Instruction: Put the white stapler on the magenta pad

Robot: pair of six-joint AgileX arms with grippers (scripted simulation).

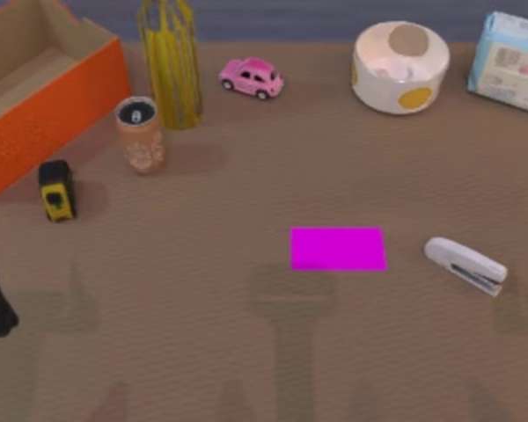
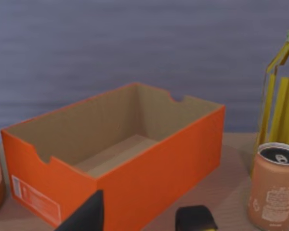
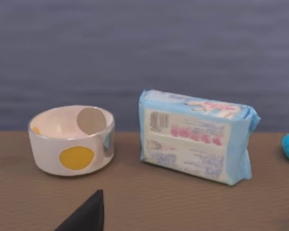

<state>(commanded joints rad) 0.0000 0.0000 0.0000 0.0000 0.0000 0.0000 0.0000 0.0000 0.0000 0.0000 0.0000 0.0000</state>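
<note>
A rendered simulation tabletop: a flat brown textured table [image 1: 202,352] before a plain blue-grey wall [image 2: 135,43], scattered household oddments toward twelve o'clock, like an open orange cardboard box [image 1: 62,97] at ten.

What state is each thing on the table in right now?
white stapler: closed, lying flat, right of the pad, not touching it.
magenta pad: bare.
orange box: open, empty.
can: upright.
pink toy car: on its wheels.
bowl: upright.
wipes pack: standing on its edge.
</note>
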